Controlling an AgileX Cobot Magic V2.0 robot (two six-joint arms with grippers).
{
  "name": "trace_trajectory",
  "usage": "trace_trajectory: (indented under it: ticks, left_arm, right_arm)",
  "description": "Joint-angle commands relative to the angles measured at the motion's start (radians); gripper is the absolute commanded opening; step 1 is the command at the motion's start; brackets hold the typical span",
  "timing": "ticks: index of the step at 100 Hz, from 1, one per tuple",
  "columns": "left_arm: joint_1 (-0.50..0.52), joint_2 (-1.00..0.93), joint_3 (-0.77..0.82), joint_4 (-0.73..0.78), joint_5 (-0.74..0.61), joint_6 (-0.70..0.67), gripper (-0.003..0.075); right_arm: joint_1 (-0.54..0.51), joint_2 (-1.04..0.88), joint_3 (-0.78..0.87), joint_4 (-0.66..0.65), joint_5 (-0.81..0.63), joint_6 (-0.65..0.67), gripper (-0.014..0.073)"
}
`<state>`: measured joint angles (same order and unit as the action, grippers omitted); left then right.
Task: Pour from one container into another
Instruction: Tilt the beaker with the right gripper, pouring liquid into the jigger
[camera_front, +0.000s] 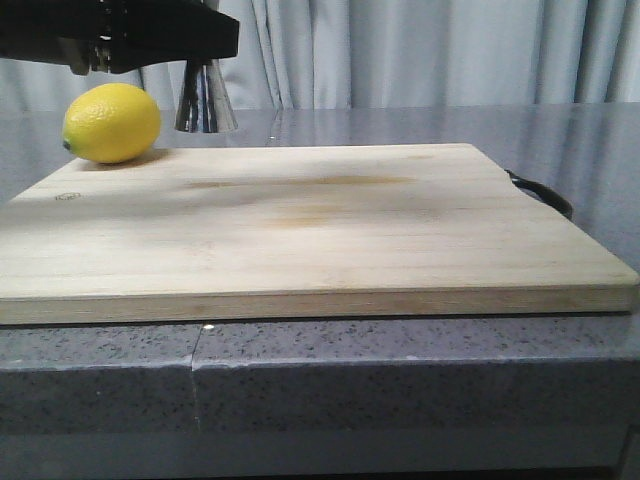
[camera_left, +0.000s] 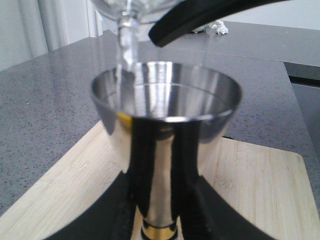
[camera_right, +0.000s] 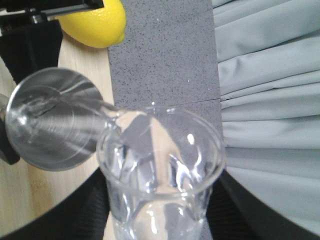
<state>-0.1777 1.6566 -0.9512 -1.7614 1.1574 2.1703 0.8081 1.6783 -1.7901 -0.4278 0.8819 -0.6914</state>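
My left gripper (camera_left: 160, 205) is shut on the narrow gold-banded waist of the steel jigger (camera_left: 165, 95), holding it upright over the wooden board. In the front view only the jigger's lower cone (camera_front: 205, 100) shows, under the black left gripper (camera_front: 200, 50). My right gripper (camera_right: 162, 200) is shut on the clear glass beaker (camera_right: 160, 160), which is tilted with its spout over the jigger's cup (camera_right: 50, 125). A thin clear stream (camera_left: 127, 47) runs from the beaker's rim (camera_left: 130, 6) into the jigger. The beaker is out of the front view.
A yellow lemon (camera_front: 112, 122) lies at the far left corner of the wooden cutting board (camera_front: 320, 230), close beside the jigger. The board rests on a grey speckled counter (camera_front: 400, 370) and has a black handle (camera_front: 545, 195) at its right. Grey curtains hang behind.
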Motion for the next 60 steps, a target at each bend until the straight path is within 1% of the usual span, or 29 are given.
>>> trace_trajectory:
  ticks: [1, 26, 60]
  left_arm:
    - [-0.008, -0.046, -0.032, -0.080, 0.112, -0.007, 0.0154]
    - [-0.008, -0.046, -0.032, -0.080, 0.112, -0.007, 0.0154]
    - [-0.008, -0.046, -0.032, -0.080, 0.112, -0.007, 0.0154]
  right_arm:
    - [0.002, -0.044, -0.033, -0.042, -0.069, -0.022, 0.0310]
    - [0.002, -0.044, -0.033, -0.042, -0.067, -0.109, 0.0310]
    - [0.002, -0.044, -0.033, -0.056, -0.063, -0.150, 0.0310]
